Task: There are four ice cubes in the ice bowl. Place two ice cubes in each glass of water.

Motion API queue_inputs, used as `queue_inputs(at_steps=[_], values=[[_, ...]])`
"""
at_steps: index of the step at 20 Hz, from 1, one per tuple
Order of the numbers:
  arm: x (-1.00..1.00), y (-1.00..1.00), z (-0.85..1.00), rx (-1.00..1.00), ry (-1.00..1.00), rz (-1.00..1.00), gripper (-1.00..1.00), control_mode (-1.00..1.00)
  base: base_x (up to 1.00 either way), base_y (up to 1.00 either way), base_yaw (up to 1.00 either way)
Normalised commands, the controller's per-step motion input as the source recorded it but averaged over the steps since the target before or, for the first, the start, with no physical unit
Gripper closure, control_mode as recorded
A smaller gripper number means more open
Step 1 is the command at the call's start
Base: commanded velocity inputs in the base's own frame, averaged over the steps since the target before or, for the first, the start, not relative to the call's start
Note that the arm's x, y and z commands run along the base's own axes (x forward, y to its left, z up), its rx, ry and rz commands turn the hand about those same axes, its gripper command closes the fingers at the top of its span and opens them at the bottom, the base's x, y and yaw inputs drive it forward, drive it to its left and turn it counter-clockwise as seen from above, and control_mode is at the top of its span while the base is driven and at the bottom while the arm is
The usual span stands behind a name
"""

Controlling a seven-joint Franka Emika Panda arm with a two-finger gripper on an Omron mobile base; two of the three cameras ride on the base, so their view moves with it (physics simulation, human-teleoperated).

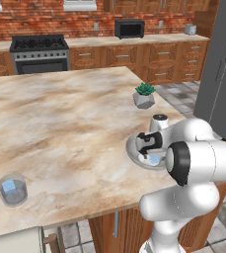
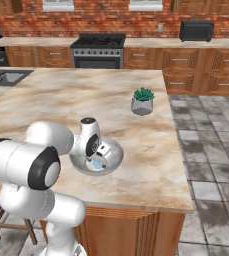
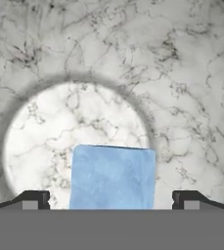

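The jaws (image 3: 111, 200) stood wide open, one dark tip low at the left of the hand view and one low at the right, with a single ice cube (image 3: 112, 177) centred between them and touching neither. Judged: this was the pre-grasp alignment, the spread left wide so the tips could pass down either side of the cube before closing.

The cube lay on the pale flat floor of the ice bowl (image 3: 45, 122), whose marbled wall rose all round it. One cube was countable in the bowl from the hand view; in the left base view a light-blue patch (image 1: 154, 159) showed under the hand, and whether a second cube hid beneath the wrist could not be told.

In the right base view the hand (image 2: 100, 151) hung directly over the bowl (image 2: 113, 159), lower centre of the frame, pointing down into it.

One glass of water (image 1: 12, 189) sat at the lower left of the left base view, well apart from the bowl, with one blue cube (image 1: 8, 186) in it. Glasses counted: one. Judged: that glass was short of its two, so the task looked less than half done.

Further off: one potted plant (image 1: 144, 96) right of centre on the counter (image 1: 60, 123).
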Motion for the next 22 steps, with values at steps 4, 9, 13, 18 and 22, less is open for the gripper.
queue_inputs(at_steps=[4, 9, 13, 18, 22], values=[[0.0, 0.0, -0.14, -0.02, 0.0, -0.05, -1.0, -1.0, 0.0, 0.0, 0.0], [0.0, 0.0, -0.1, -0.02, 0.0, -0.05, -1.0, -1.0, 0.0, 0.0, 0.0], [0.0, 0.0, -0.07, -0.01, 0.0, -0.05, 1.0, -1.0, 0.0, 0.0, 0.0], [0.0, -0.2, -0.1, 0.0, -0.05, -0.05, 1.0, -1.0, 0.0, 0.0, 0.0], [0.0, -0.31, -0.1, 0.0, -0.09, -0.04, 1.0, -1.0, 0.0, 0.0, 0.0]])
